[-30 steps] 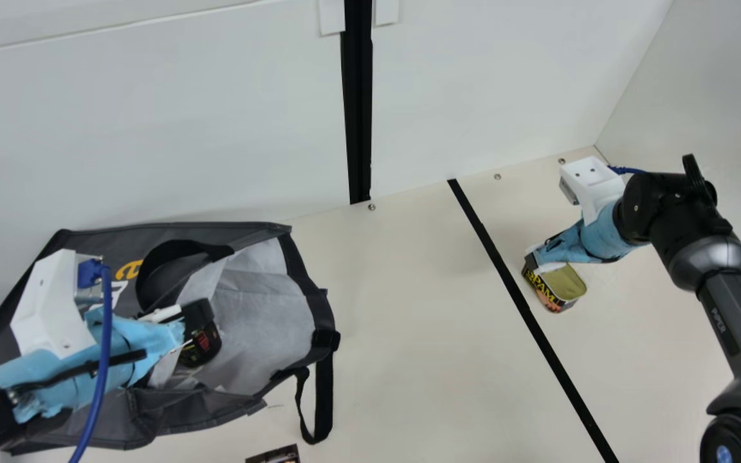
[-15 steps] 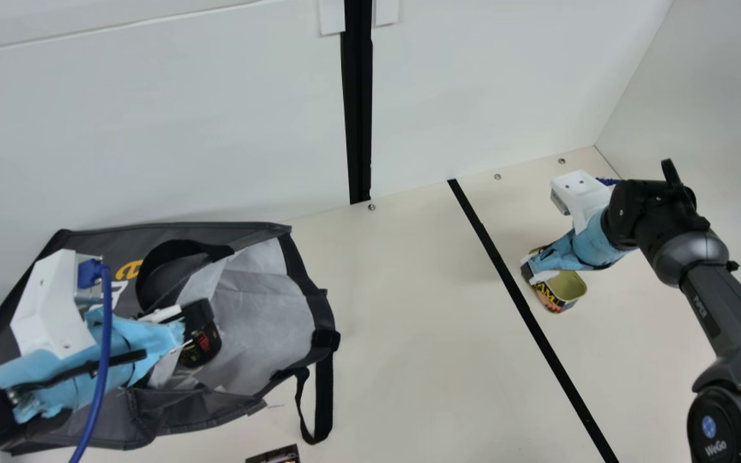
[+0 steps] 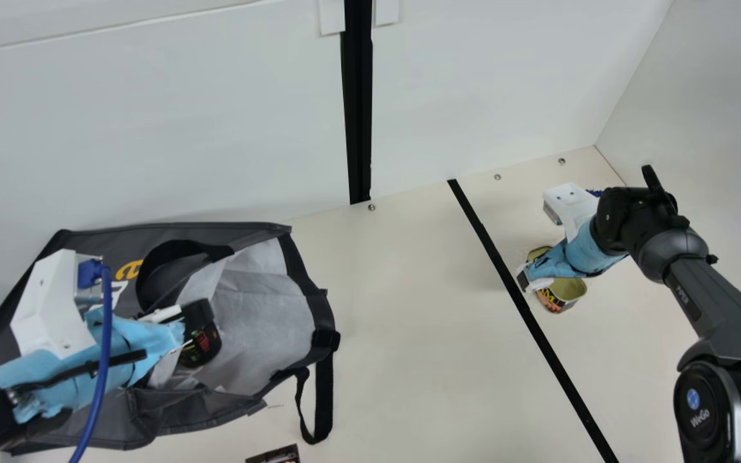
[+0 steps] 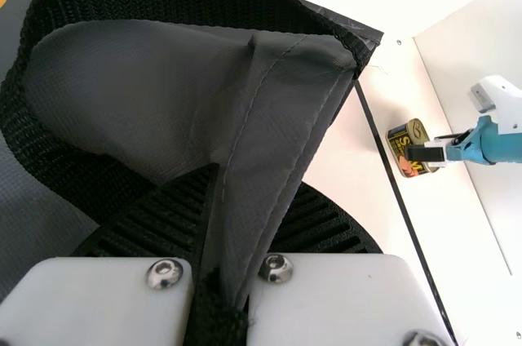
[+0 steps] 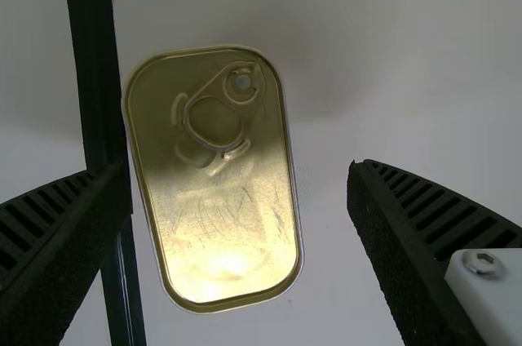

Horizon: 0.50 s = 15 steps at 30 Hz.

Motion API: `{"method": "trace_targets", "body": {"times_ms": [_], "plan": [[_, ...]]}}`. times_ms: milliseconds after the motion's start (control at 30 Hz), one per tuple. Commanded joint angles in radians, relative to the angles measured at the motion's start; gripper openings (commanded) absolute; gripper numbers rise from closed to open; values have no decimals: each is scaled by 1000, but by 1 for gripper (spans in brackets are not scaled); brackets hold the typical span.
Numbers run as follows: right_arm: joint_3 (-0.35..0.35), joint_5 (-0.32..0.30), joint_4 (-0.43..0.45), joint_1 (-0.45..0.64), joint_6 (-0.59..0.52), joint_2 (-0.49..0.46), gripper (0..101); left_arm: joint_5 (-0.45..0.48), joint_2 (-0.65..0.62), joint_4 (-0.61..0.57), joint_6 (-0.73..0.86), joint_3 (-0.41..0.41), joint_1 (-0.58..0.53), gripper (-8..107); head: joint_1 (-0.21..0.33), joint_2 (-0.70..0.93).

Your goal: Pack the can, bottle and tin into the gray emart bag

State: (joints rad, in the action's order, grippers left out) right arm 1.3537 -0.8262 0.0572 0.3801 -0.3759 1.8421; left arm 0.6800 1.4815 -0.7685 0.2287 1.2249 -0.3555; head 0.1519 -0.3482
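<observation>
"Where is the tin [image 5: 228, 240] sitting?"

"On the desk [image 3: 409, 321], between my spread right fingers [image 5: 391, 240] as I'm looking down; its long axis is running alongside them, so I'm favoring a squeeze across its width."

"And your left fingers [image 4: 155, 224]?"

"They're pinching the bag [image 4: 261, 142]."

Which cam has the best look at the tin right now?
Right wrist view: the tin lies between the right gripper's open fingers, its whole top unobstructed, pull ring included. Main view: partly covered by that gripper, with some top and printed side visible. Left wrist view: small, far off, printed side visible, partly behind the same gripper.
</observation>
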Motion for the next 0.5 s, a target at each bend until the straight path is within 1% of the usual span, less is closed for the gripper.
{"method": "trace_targets", "body": {"times_ms": [0, 467], "plan": [[-1, 2, 2, -1, 5, 6, 91, 0, 0, 0, 0, 0, 0, 10, 23, -1], [6, 13, 14, -8, 26, 55, 91, 0, 0, 0, 0, 0, 0, 10, 23, -1]]}}
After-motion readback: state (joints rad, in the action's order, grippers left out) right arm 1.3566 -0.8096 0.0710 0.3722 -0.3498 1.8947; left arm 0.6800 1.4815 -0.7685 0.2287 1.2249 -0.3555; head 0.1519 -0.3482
